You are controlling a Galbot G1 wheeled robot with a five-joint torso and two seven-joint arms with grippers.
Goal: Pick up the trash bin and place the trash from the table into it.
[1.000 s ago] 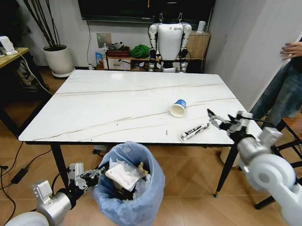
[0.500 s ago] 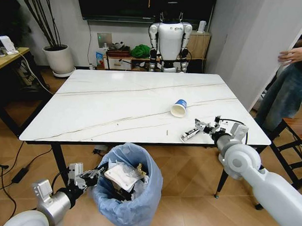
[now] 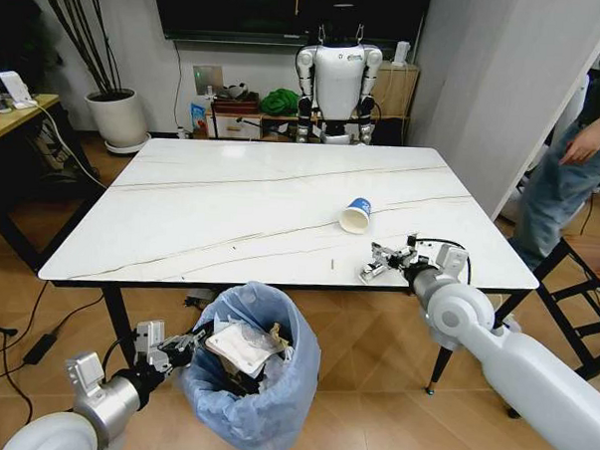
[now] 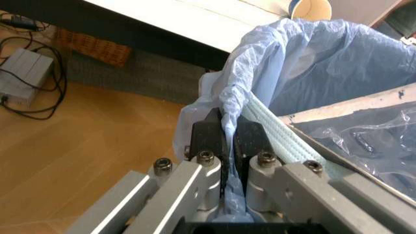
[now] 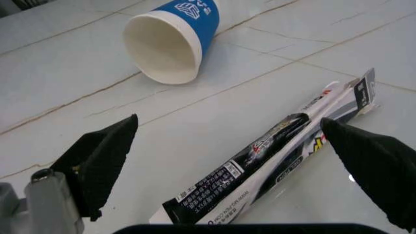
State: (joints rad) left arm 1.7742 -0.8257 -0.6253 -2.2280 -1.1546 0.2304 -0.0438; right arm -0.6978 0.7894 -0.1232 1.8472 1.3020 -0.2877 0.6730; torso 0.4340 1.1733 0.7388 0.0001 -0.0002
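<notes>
The right gripper (image 5: pixel 227 141), spread wide, straddles the silver-black printed tube (image 5: pixel 273 161); its small lettering is unreadable. The left gripper (image 4: pixel 227 141) pinches the blue-bagged bin's rim (image 4: pixel 237 97).

Even, bright indoor light falls from above. The table (image 3: pixel 261 208) gives back a soft sheen with no hard glare, and the floor under its near edge lies in shadow. The head view bows straight lines toward its corners. In the right wrist view the fingertips (image 5: pixel 104 156) are blurred dark shapes; the cup (image 5: pixel 170 41) is sharp.
</notes>
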